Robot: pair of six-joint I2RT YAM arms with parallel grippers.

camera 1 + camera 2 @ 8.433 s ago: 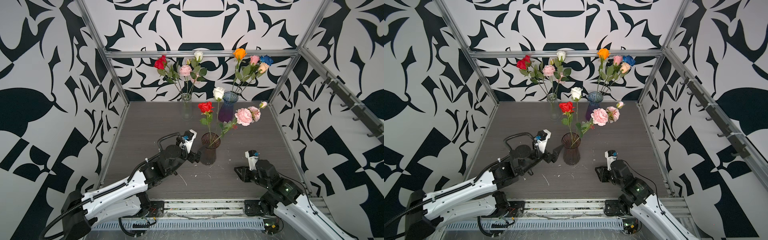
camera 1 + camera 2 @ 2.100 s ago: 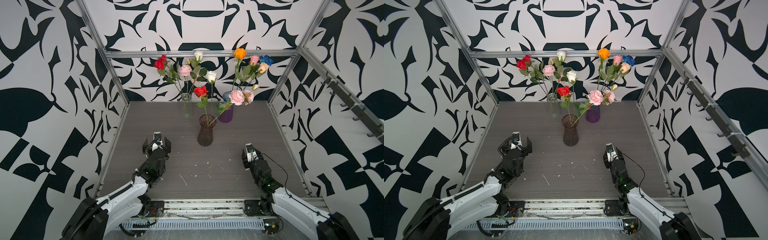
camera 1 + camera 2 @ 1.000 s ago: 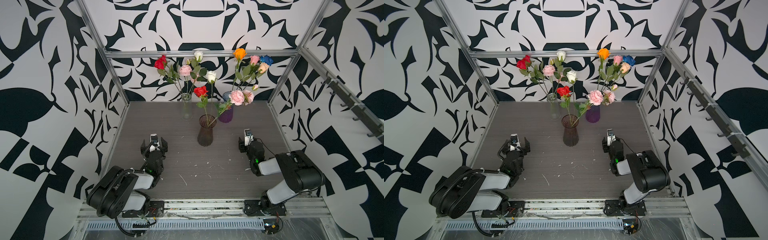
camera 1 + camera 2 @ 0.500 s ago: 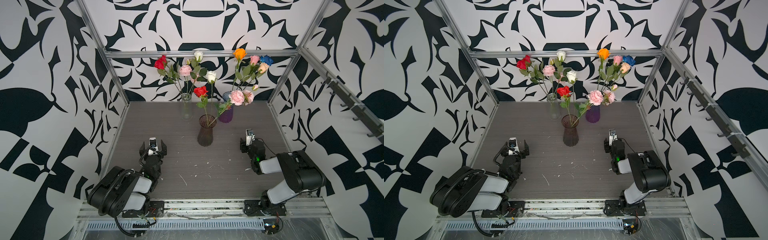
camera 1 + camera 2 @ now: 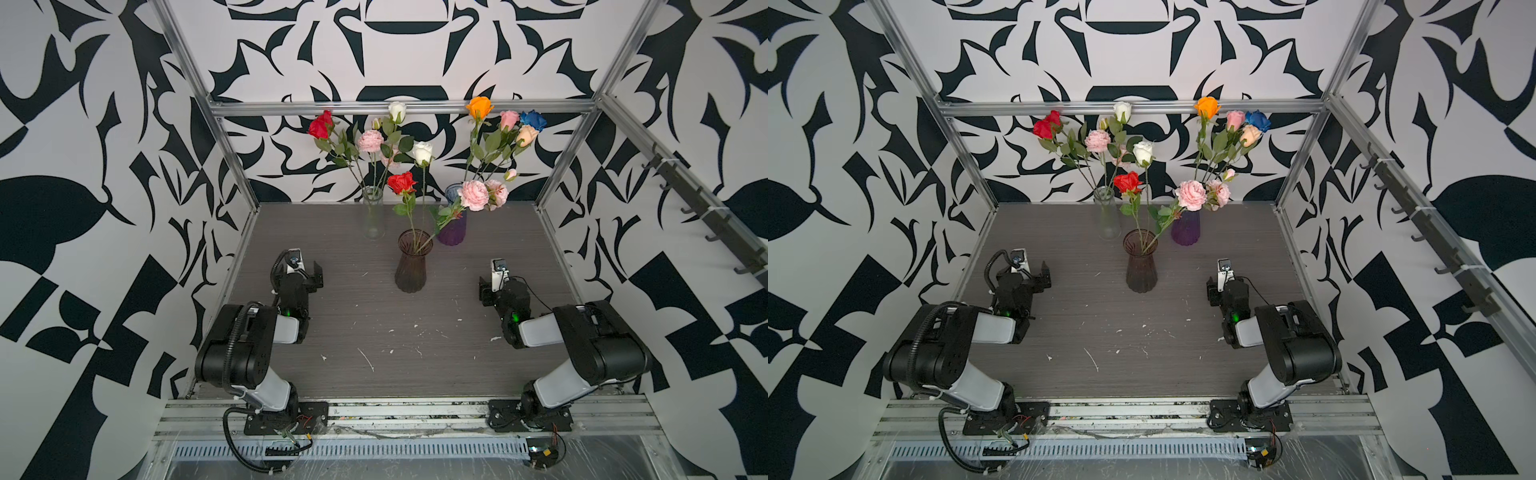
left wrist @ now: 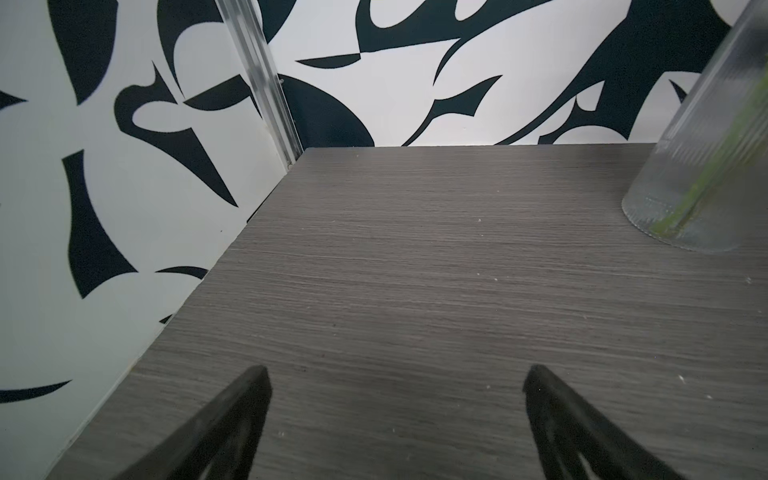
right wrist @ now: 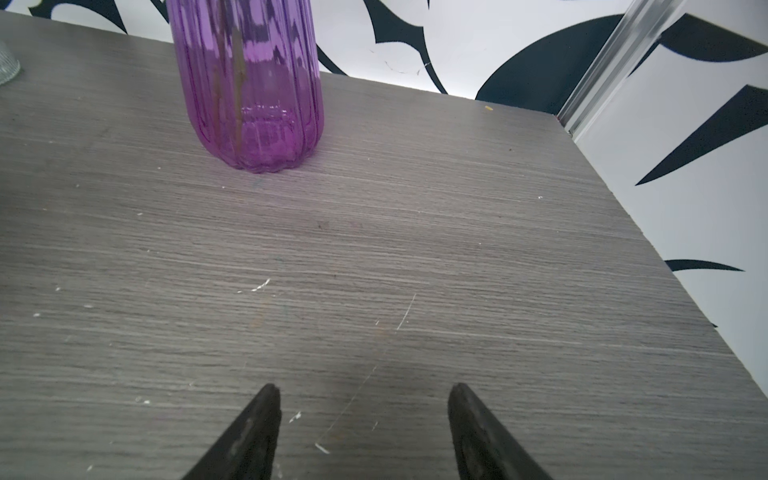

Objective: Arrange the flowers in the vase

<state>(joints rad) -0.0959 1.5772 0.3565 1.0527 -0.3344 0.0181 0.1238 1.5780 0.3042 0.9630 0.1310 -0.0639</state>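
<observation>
A brown vase (image 5: 410, 266) (image 5: 1140, 268) stands mid-table holding three flowers: a red rose (image 5: 401, 183), a white rose (image 5: 422, 153) and ruffled pale pink blooms (image 5: 473, 195). My left gripper (image 5: 300, 277) (image 6: 397, 374) rests low at the table's left, open and empty, well left of the vase. On the right my right gripper (image 5: 494, 286) (image 7: 361, 390) is also low, open and empty, with bare table between its fingers.
At the back a clear vase (image 5: 372, 212) (image 6: 702, 174) holds red, pink and white flowers. A purple vase (image 5: 453, 230) (image 7: 253, 91) holds orange, pink, blue and peach roses. Patterned walls and metal posts (image 6: 266, 83) enclose the table on three sides.
Much differs. Both arms have drawn back and folded at the front, and the left wrist has moved far to the left. The vases and flowers have not moved.
</observation>
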